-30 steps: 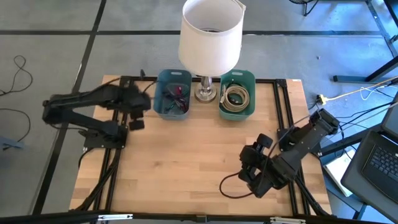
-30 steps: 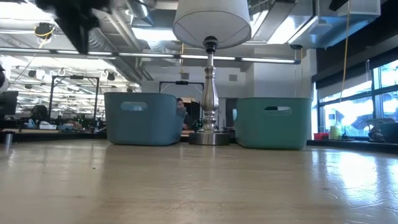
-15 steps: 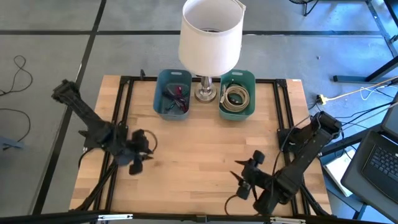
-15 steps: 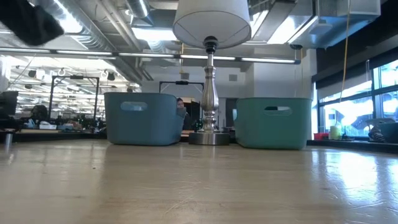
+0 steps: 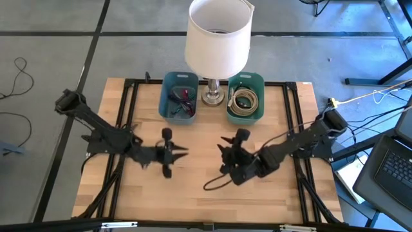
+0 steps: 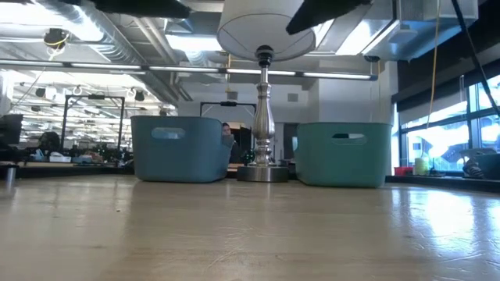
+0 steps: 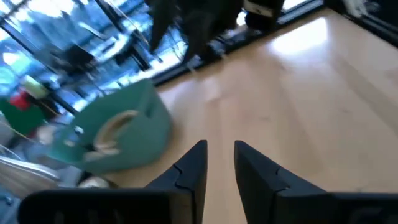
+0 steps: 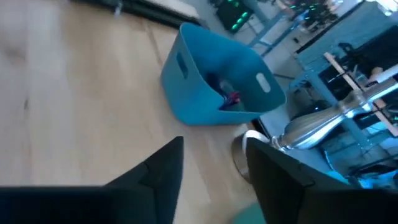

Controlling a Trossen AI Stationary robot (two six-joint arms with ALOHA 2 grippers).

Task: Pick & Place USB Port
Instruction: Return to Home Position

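Note:
A blue bin [image 5: 179,96] at the table's far middle holds small red and dark items [image 8: 231,98]; which of them is the USB port I cannot tell. A green bin [image 5: 245,98] beside it holds a coiled cable [image 5: 245,101]. My left gripper [image 5: 168,153] hovers over the bare middle of the table, open and empty, with a narrow gap between its fingers [image 7: 219,167]. My right gripper [image 5: 230,154] hovers a little to its right, facing it, open and empty [image 8: 211,174]. Both are well on the near side of the bins.
A lamp with a white shade [image 5: 217,37] stands between the two bins on a metal base [image 8: 314,121]. A black cable [image 5: 215,183] loops from my right arm above the wood. Bare wood [image 5: 193,200] lies toward the near edge.
My left gripper has left the blue bin's left side, swung toward the near edge, then gone right to the table's middle. My right gripper has gone from the near right corner toward the far edge and left, to the middle. The bins and lamp have stayed put.

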